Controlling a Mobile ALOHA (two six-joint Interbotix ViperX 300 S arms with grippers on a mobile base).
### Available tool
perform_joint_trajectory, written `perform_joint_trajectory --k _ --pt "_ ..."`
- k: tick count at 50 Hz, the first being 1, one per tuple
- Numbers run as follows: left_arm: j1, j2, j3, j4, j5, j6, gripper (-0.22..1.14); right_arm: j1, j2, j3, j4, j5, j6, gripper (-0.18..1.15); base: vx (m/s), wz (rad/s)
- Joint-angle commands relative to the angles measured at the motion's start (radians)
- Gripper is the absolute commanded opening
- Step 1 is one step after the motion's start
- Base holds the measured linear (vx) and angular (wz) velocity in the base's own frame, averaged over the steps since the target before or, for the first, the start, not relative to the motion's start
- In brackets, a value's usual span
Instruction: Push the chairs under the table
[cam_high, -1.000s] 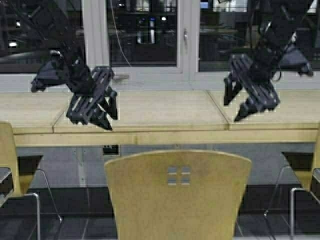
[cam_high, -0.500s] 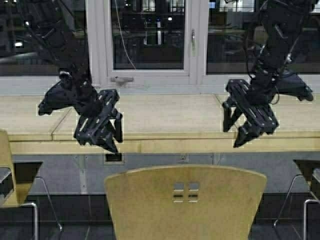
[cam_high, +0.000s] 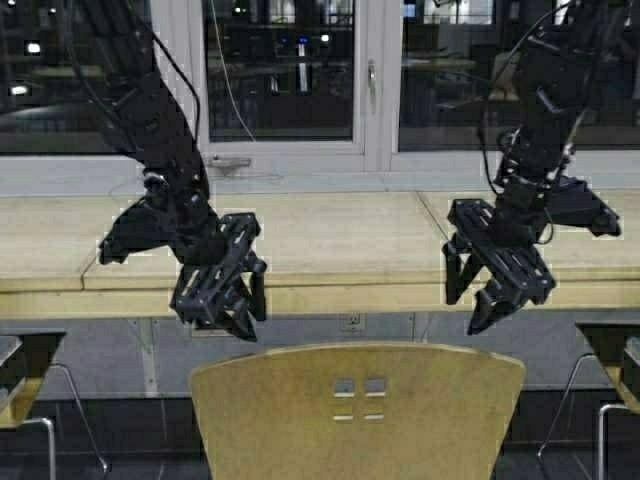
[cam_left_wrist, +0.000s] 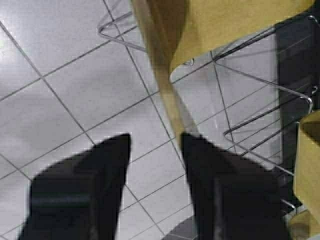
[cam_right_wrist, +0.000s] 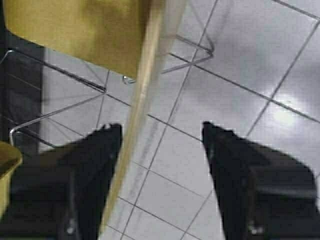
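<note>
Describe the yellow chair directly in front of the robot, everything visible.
The mustard-yellow moulded chair stands upright, its curved, smooth back facing the camera, with four small rectangular cutouts at its centre. Thin chrome legs show in the wrist views. It sits before the pale beige counter, below both open pincers, left and right; neither touches it.

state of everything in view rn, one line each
middle chair: upright, pulled out, not yet under the table
table: bare top, front edge beyond the chair back
left chair: only partly in view, seat at the table's edge
right chair: only partly in view, by the table
left gripper: open, above the middle chair's back, holding nothing
right gripper: open, above the same back, holding nothing
window: shut
</note>
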Motion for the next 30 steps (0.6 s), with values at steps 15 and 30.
perform_joint_trajectory --k 15,30 --pt "0.003 0.078 -0.115 -0.002 0.006 -0.009 0.75 -0.002 0.106 -0.14 0.003 0.034 -0.002 0.87 0.0 0.0" --pt "0.002 0.179 -0.196 -0.002 0.009 -0.006 0.75 -0.002 0.225 -0.221 0.003 0.032 -0.006 0.87 0.0 0.0"
